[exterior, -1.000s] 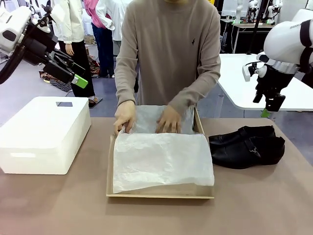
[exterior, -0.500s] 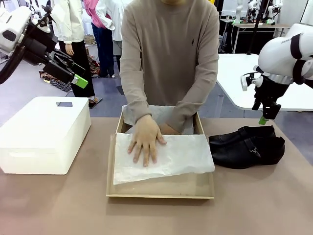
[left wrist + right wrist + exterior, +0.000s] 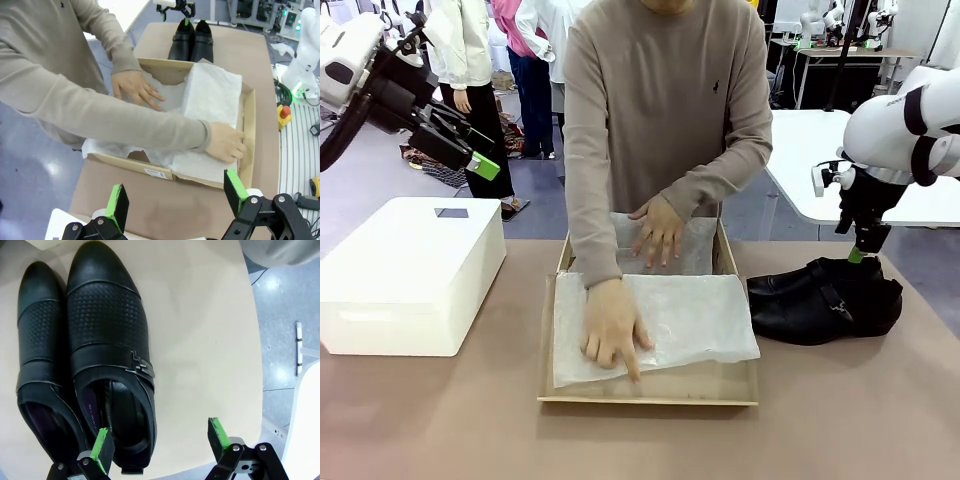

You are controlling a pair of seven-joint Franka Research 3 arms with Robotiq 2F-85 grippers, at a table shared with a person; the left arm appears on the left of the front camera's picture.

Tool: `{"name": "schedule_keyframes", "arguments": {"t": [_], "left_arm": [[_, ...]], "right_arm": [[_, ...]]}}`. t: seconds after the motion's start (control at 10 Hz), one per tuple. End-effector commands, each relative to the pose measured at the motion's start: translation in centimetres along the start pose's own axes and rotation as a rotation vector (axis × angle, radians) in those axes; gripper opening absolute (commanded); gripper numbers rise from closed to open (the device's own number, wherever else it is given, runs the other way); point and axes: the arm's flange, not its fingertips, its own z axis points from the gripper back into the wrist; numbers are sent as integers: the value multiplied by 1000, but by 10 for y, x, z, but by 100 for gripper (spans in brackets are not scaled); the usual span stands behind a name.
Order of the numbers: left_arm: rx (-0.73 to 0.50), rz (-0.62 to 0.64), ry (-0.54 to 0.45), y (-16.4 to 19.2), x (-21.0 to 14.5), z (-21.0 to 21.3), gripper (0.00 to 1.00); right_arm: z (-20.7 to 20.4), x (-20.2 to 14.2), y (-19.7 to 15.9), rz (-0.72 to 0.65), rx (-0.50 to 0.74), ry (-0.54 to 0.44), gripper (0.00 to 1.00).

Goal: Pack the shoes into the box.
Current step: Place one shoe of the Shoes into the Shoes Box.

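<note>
table (image 3: 420,420): shoes (image 3: 825,300), box (image 3: 650,397), white box (image 3: 410,275)

No legible text or labels.

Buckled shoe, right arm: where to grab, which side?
Probably the side wall of its open collar, from above: the buckled shoe sits upright, opening up, its buckle side free while the second shoe lies against the other. The open right gripper hangs straddling that wall.
</note>
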Motion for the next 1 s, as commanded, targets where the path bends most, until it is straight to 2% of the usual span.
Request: {"name": "schedule_keyframes", "arguments": {"t": [0.0, 0.9], "left_arm": [[-11, -14, -24, 2, 0, 0, 100], [-11, -14, -24, 2, 0, 0, 100]], "right_arm": [[-4, -3, -11, 2, -18, 5, 100], [-16, -5, -32, -41, -3, -4, 100]]}}
